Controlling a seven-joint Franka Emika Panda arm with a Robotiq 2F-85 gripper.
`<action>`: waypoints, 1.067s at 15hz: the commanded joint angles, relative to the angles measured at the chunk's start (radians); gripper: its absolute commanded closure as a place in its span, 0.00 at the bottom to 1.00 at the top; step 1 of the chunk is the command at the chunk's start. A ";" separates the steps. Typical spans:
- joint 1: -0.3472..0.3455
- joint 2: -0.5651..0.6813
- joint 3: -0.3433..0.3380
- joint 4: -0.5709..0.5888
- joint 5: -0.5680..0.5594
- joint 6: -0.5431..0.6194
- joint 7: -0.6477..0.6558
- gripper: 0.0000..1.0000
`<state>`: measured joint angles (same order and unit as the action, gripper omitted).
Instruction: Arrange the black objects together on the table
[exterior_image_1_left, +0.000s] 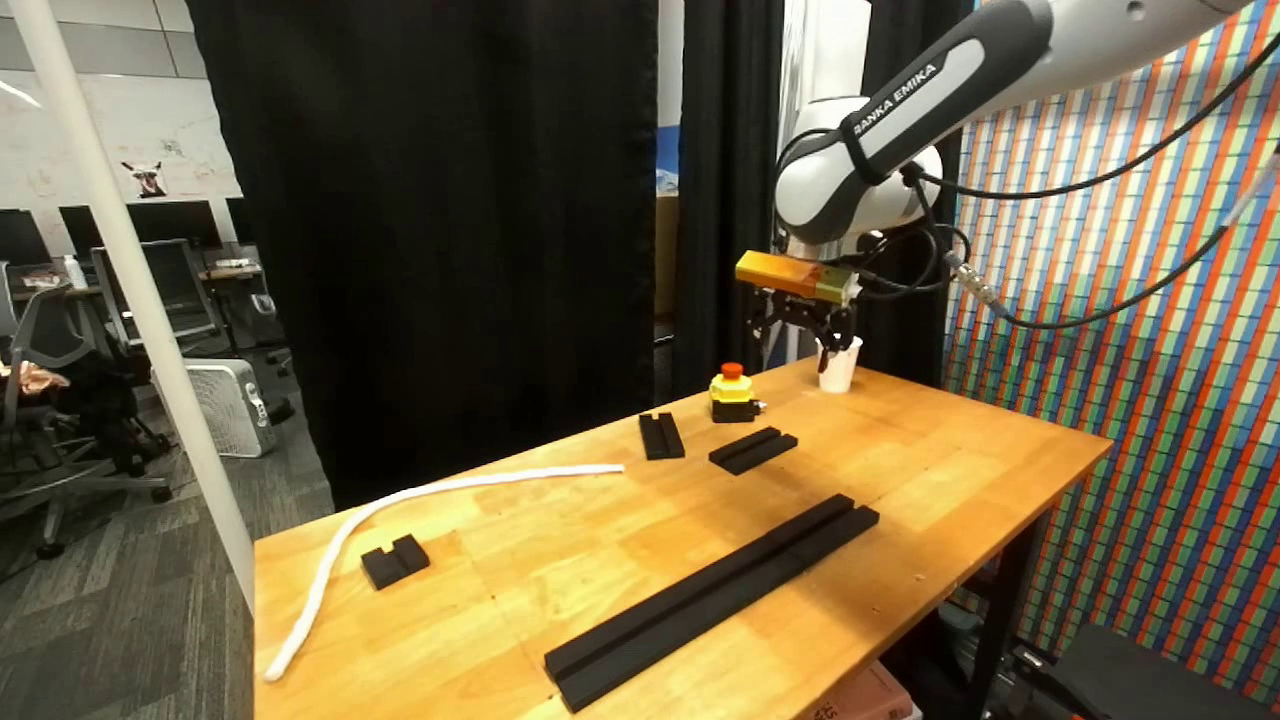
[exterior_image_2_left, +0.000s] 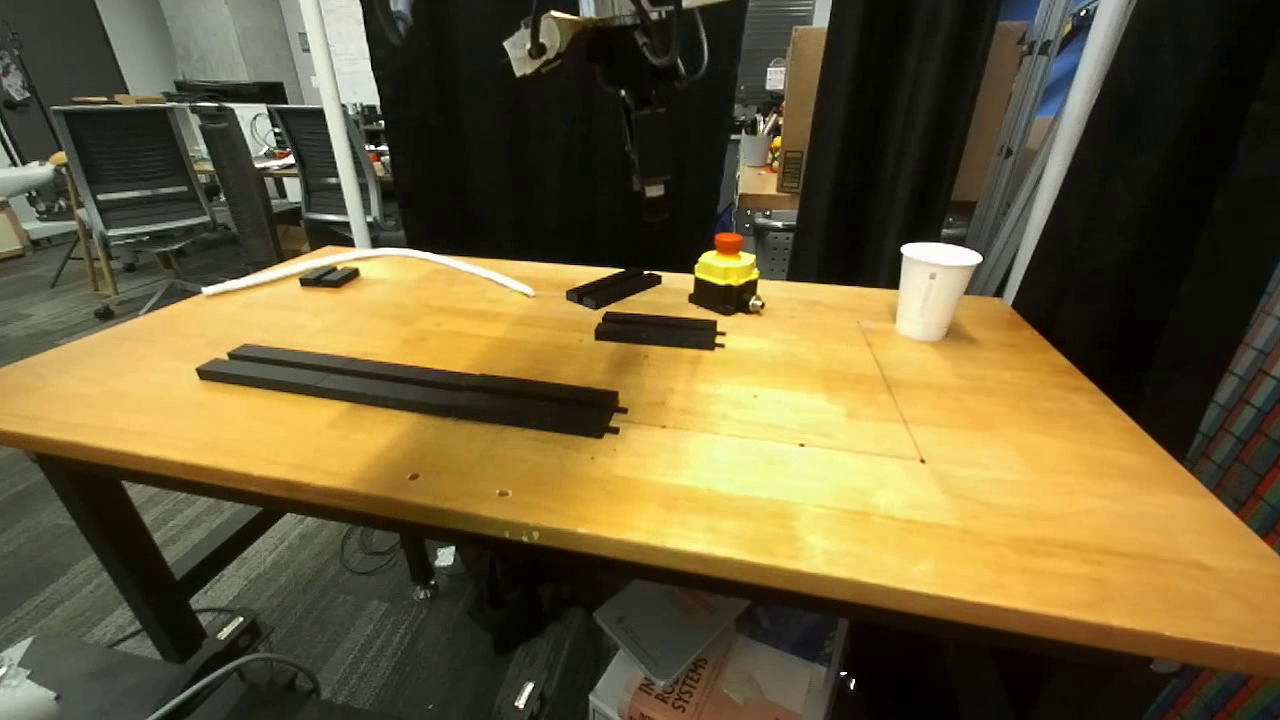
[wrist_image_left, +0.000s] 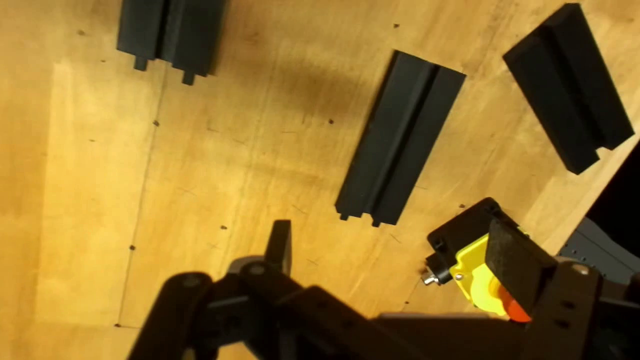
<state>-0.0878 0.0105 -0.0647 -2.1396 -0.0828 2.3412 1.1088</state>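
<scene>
The gripper (wrist_image_left: 392, 245) hangs above the table (exterior_image_2_left: 1050, 520), with its fingers (wrist_image_left: 520, 265) wide apart and nothing held between them. The long black strip (exterior_image_1_left: 712, 596) lies on the table and looks like a few pieces joined end to end. A pegged black slab (wrist_image_left: 400, 140), a second grooved slab (wrist_image_left: 570, 90) nearer the table's edge, and a short black block (exterior_image_1_left: 395, 562) well apart from them all lie loose. So I think the step now is to pick the next piece, and the pegged slab is my guess, since it lies near the strip's end with two pegs (wrist_image_left: 188, 78). The gripper would have to come down over that slab, turn to fit across it, squeeze, lift, and push the slab's end without pegs onto the strip's pegs. The red and yellow emergency-stop button (exterior_image_2_left: 727, 275) stands near both slabs. One finger covers part of it in the wrist view, so going straight down there could bump it. A white cord (exterior_image_1_left: 500, 477) bends partway around the short block and might get in the way later. A white paper cup (exterior_image_2_left: 935, 290) stands off near a table corner, likely out of the way.
</scene>
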 joint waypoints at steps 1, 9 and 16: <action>0.007 0.169 -0.002 0.196 0.130 -0.026 -0.080 0.00; 0.028 0.429 -0.004 0.388 0.265 -0.118 -0.072 0.00; 0.021 0.526 -0.013 0.402 0.349 -0.117 -0.053 0.00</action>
<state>-0.0671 0.5044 -0.0662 -1.7782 0.2246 2.2437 1.0433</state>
